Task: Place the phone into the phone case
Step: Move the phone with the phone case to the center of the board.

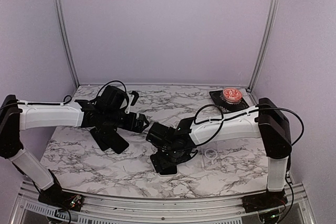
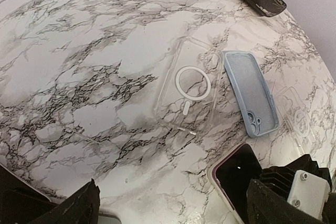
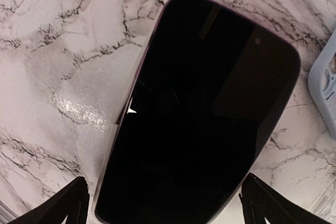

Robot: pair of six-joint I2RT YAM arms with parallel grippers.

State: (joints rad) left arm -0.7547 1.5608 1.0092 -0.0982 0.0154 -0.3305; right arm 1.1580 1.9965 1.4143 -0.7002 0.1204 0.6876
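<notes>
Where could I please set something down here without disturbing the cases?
Bare marble spreads beyond the clear case, away from the blue case, and along the far edge of the table beside the black tray. Crowded: the clear case, blue case, second clear case and phone lie close together.

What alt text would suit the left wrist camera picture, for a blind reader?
A clear phone case with a white ring lies on a marble table, a blue case just to its right. A dark-screened phone peeks in at bottom right.
</notes>
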